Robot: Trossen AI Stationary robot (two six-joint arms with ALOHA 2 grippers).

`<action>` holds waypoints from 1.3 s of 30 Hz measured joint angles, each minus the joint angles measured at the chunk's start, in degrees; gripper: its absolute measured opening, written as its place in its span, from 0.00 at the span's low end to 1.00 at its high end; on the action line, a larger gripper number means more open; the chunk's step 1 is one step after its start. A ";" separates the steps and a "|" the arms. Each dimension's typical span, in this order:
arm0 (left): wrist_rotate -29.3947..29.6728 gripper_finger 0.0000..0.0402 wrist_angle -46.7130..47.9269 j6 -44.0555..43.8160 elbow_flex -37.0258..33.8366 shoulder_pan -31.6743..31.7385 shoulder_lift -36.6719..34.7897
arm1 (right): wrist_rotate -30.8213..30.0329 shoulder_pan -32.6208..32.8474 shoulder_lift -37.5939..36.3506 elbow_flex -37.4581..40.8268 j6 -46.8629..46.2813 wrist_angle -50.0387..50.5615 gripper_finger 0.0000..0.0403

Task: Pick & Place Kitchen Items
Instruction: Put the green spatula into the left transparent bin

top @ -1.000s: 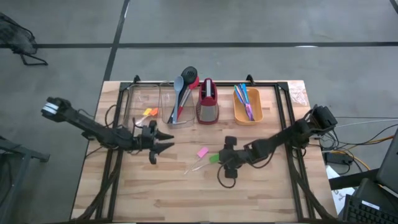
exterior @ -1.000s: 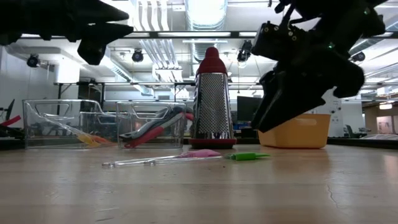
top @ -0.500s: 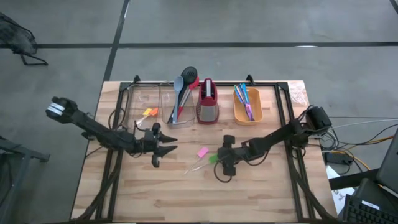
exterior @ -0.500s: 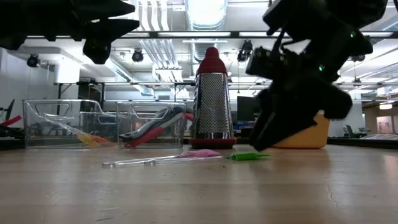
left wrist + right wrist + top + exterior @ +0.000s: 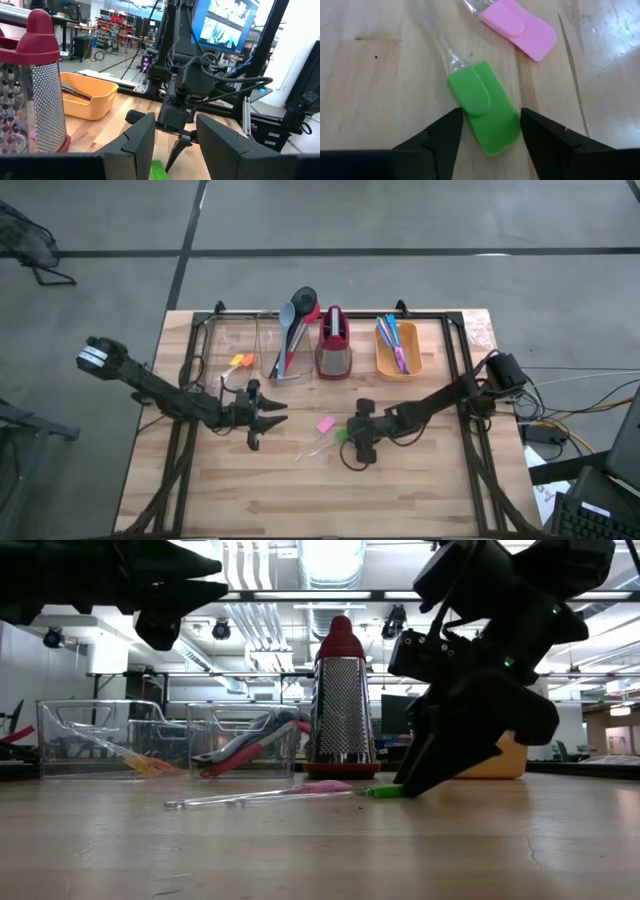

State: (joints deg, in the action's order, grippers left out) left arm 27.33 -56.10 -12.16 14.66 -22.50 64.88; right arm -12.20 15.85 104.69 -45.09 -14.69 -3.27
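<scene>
My right gripper [image 5: 490, 131] is spread open, holding nothing, its fingers either side of the green spatula [image 5: 482, 107] at table centre. The spatula's clear handle runs from the green blade toward seven o'clock in the high view. The pink spatula [image 5: 325, 424] lies just beside it at ten o'clock; the grater [image 5: 333, 345] stands at twelve. My left gripper [image 5: 268, 413] hovers open and empty, at nine o'clock. I can read no lettering.

Two dark jointed arms w/ black pincers.
Left arm [image 5: 150, 385] is matte black w/ a white-marked block at its far end; right arm [image 5: 440, 402] black too, loose cables at its base, small green light on its wrist [image 5: 510, 662].
</scene>
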 joint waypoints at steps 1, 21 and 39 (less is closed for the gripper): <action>0.00 0.38 -0.04 0.00 0.00 0.02 0.00 | 0.38 -0.08 0.23 -0.02 -0.07 -0.11 0.47; -0.02 0.38 1.33 0.93 0.00 0.02 0.07 | 0.37 0.96 0.87 -0.66 -0.25 -2.32 0.04; -0.04 0.38 3.20 0.42 0.02 0.02 0.07 | 0.25 3.07 -0.84 -2.16 -0.88 -1.61 0.03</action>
State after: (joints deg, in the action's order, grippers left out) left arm 27.29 -52.90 -11.75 14.68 -22.48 64.95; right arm -11.94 18.92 103.85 -47.25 -15.58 -4.88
